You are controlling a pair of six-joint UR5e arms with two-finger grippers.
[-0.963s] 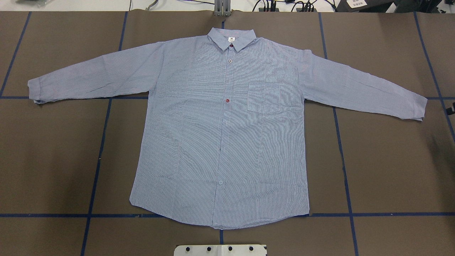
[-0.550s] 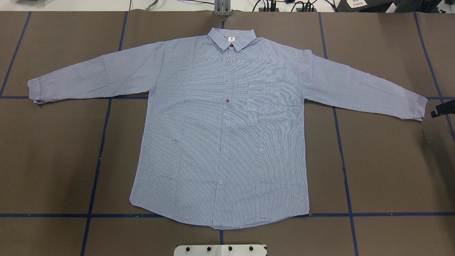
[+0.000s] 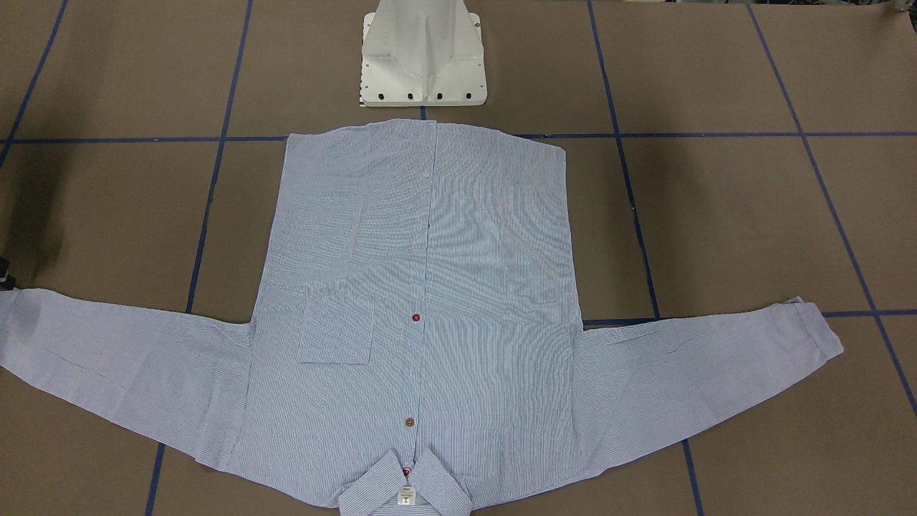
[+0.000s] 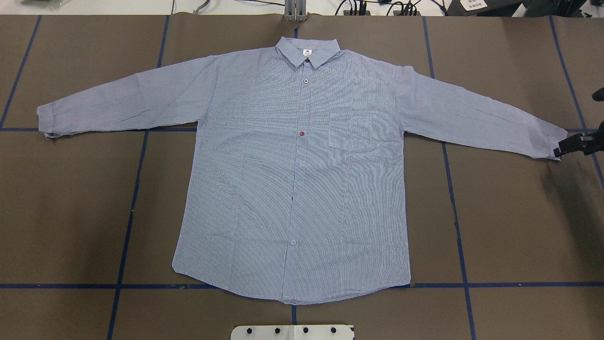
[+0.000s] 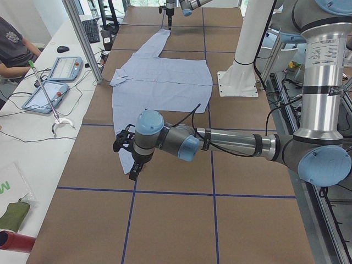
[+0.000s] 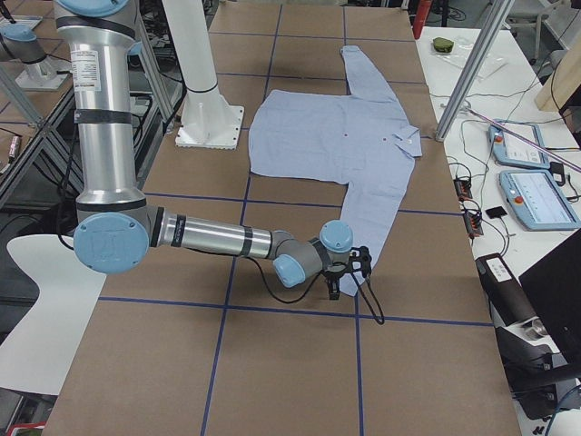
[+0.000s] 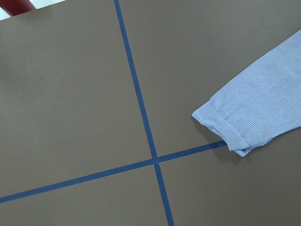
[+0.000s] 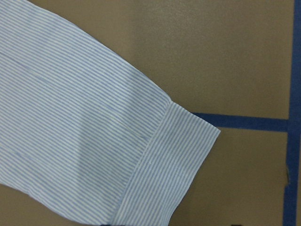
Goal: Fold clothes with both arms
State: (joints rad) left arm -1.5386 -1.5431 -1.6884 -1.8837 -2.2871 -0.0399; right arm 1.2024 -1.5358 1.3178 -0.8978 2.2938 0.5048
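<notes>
You had bare brown surface (image 4: 519, 226) on every side of the spread shirt (image 4: 292, 179) — wide stretches below both sleeves and past each cuff. The white pedestal base (image 3: 424, 54) stood just off the hem, mid-edge. Beyond the collar a grey post (image 4: 295, 10) and cables (image 4: 373, 7) lined the far edge. The right gripper (image 4: 566, 146) sat at one cuff's end; the left arm (image 5: 236, 144) hung high over the surface beside the other.
</notes>
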